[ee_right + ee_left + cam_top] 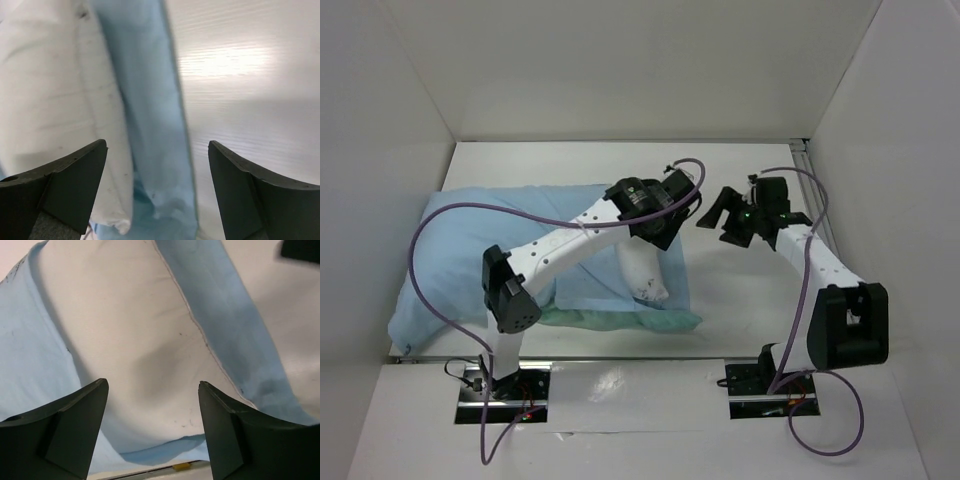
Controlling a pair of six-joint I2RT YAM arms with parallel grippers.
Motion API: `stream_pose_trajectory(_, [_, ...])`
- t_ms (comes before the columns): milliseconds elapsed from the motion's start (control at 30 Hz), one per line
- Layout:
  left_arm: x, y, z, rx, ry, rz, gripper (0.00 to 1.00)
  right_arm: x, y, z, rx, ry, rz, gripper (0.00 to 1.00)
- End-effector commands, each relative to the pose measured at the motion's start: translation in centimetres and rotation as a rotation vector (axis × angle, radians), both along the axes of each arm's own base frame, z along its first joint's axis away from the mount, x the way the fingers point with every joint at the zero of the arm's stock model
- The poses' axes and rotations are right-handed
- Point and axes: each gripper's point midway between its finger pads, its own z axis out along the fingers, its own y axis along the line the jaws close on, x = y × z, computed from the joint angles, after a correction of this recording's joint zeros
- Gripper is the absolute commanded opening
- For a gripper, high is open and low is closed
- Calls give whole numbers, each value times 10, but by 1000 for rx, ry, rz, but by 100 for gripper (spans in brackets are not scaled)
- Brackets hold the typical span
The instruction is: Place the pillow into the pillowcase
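Observation:
The pale blue pillowcase (470,250) lies bulging across the left and middle of the table, with its sea-green face (620,320) showing along the near edge. The white pillow (645,272) is mostly inside it; one end sticks out at the right-hand opening. My left gripper (658,232) hovers just above that end, open and empty. In the left wrist view (152,382) the pillow (130,330) fills the space between blue cloth (240,315). My right gripper (715,212) is open and empty, just right of the opening. Its view (157,142) shows pillow (45,90) and pillowcase edge (145,100).
White walls enclose the table on three sides. A metal rail (812,190) runs along the right edge. Purple cables (420,240) loop over both arms. Bare white table (250,75) lies right of the pillowcase. A small yellow piece (181,466) sits at the table edge.

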Motion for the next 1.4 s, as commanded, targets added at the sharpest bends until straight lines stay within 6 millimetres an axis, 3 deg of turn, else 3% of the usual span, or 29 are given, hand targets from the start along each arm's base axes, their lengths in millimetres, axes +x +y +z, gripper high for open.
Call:
stream_pose_trajectory(0, [11, 20, -21, 187, -47, 96, 88, -21, -37, -8, -25, 60, -102, 89])
stream_pose_trajectory(100, [21, 27, -38, 278, -76, 155, 92, -26, -52, -11, -23, 67, -136, 89])
stream_pose_trajectory(133, [24, 28, -54, 327, -66, 166, 98, -29, -50, -8, -14, 66, -128, 89])
stream_pose_trajectory(300, [32, 29, -103, 388, 15, 189, 98, -35, -53, -9, -25, 71, -125, 91])
stream_pose_trajectory(333, [36, 31, -107, 373, 38, 202, 91, -37, -53, -10, -26, 80, -125, 91])
stream_pose_trajectory(367, [32, 23, -109, 329, 76, 177, 30, -35, -54, -7, -31, 66, -118, 91])
stream_pose_trajectory(400, [35, 29, -105, 300, 93, 194, 0, -35, -54, -7, -32, 66, -118, 91])
stream_pose_trajectory(467, [34, 18, -83, 174, 113, 181, 0, -30, -54, 0, -40, 40, -108, 91])
stream_pose_trajectory(533, [36, 16, -31, 43, 76, 138, 0, -28, -53, 5, -49, 12, -78, 91])
stream_pose_trajectory(567, [31, 13, -17, -31, 103, 107, 0, -29, -51, 4, -36, 22, -66, 89])
stream_pose_trajectory(600, [30, 15, -1, -88, 97, 94, 0, -24, -49, 11, -33, -13, -44, 87])
stream_pose_trajectory(633, [31, 29, 38, -193, 49, 106, 0, -22, -44, 14, -26, -20, -27, 85])
stream_pose_trajectory(667, [28, 36, 50, -237, 44, 94, 0, -16, -38, 24, -11, -64, -3, 82])
stream_pose_trajectory(700, [23, 38, 62, -303, 45, 75, 0, -13, -24, 33, 2, -84, 23, 75])
stream_pose_trajectory(733, [17, 57, 96, -383, -23, 84, 0, -10, -14, 37, 11, -96, 44, 72])
stream_pose_trajectory(767, [20, 58, 114, -447, -76, 62, 0, -7, -3, 44, 22, -117, 69, 69])
stream_pose_trajectory(800, [14, 60, 113, -483, -57, 41, 0, -2, 22, 63, 25, -180, 131, 68])
stream_pose_trajectory(867, [7, 76, 140, -579, -105, 53, 0, 4, 48, 70, 32, -201, 180, 68])
stream_pose_trajectory(900, [6, 76, 140, -608, -103, 50, 0, 8, 66, 86, 46, -253, 222, 70])
stream_pose_trajectory(967, [4, 82, 141, -646, -101, 80, 0, 15, 82, 83, 59, -257, 260, 70])
stream_pose_trajectory(1033, [-1, 85, 139, -679, -99, 87, 0, 21, 107, 95, 100, -302, 313, 70])
stream_pose_trajectory(1067, [-4, 84, 139, -689, -99, 77, 0, 24, 117, 87, 100, -286, 333, 68])
stream_pose_trajectory(1100, [-7, 82, 132, -696, -79, 75, 0, 27, 128, 95, 109, -312, 352, 68])
stream_pose_trajectory(1133, [-7, 88, 131, -695, -81, 87, 0, 22, 145, 94, 107, -319, 382, 68])
stream_pose_trajectory(1167, [-10, 89, 136, -710, -89, 91, 0, 25, 153, 79, 90, -298, 384, 68])
stream_pose_trajectory(1233, [-9, 90, 127, -701, -67, 99, 0, 22, 178, 81, 104, -316, 433, 68])
stream_pose_trajectory(1267, [-11, 91, 133, -721, -81, 100, 0, 25, 185, 64, 80, -287, 430, 68])
stream_pose_trajectory(1367, [-13, 96, 140, -737, -96, 110, 0, 18, 205, 44, 48, -258, 466, 68])
